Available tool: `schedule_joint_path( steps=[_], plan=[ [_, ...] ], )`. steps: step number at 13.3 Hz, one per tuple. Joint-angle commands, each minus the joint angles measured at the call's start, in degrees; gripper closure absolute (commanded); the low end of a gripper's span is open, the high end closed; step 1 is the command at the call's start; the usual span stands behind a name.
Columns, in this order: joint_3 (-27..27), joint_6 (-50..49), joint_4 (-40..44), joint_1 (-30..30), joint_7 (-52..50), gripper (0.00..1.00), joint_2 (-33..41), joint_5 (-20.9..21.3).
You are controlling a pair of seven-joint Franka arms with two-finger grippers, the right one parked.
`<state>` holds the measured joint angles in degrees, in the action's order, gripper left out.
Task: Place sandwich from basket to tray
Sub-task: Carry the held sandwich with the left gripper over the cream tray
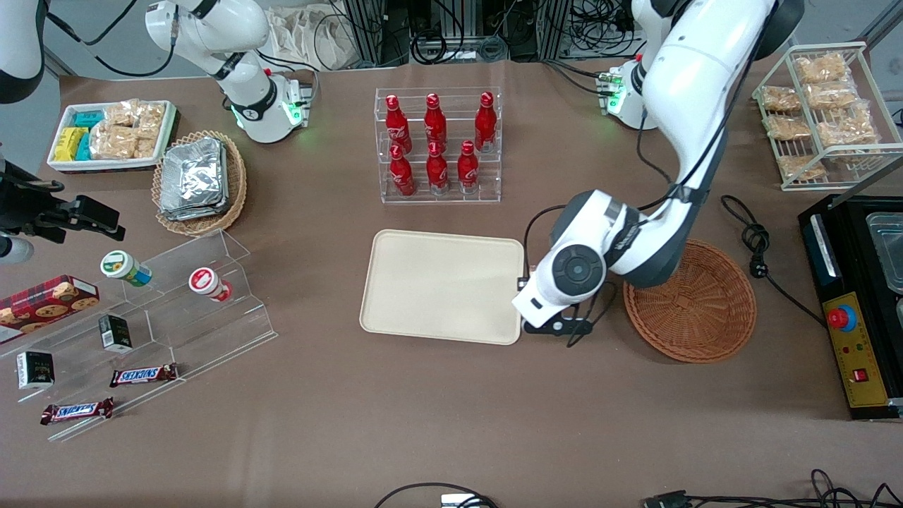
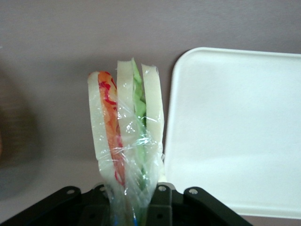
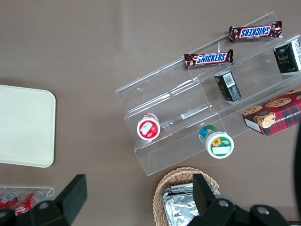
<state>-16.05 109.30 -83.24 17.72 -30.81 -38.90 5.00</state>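
One sandwich (image 2: 126, 136) is all we carry, wrapped in clear film and clamped at its lower end between the fingers of the left gripper (image 2: 130, 207), which have closed on it. It stands lengthwise out from the jaws, its white bread slices, orange-pink layer and green layer seen edge-on. We judge that holding it by one end leaves the rest free to be laid down flat.

In the front view the gripper (image 1: 549, 326) itself is hidden under the wrist, which hangs over the bare table between the basket (image 1: 695, 305) and the tray (image 1: 443, 284), just beside the tray's edge. The basket lies toward the working arm's end of the table and shows nothing inside it, which fits the pick being done. The tray (image 2: 240, 127) is bare as well, and in the wrist view the sandwich is just beside its rounded corner, not yet over it.

We judge the carry to be well along: what remains is a short sideways move over the rim, a lowering and a release. The thin film could cling to the fingers at release, so we would open only once the sandwich rests on the tray.
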Motion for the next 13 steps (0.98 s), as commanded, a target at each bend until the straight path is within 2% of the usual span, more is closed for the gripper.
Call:
schedule_joint_path(
  steps=[1,7,11,12,13],
  plan=[
    [0.41,2.05,2.74,1.78,-0.74,0.91,-2.75,0.18],
    [0.41,8.81,2.56,6.7,-0.92,0.89,-6.36,0.01],
    [0.41,9.18,2.3,6.8,-3.82,0.87,-7.42,-0.08],
    [0.41,9.18,2.12,6.89,-3.99,0.82,-7.51,-0.17],
    [0.41,9.09,2.12,6.89,-4.0,0.46,-7.51,-0.17]
  ],
)
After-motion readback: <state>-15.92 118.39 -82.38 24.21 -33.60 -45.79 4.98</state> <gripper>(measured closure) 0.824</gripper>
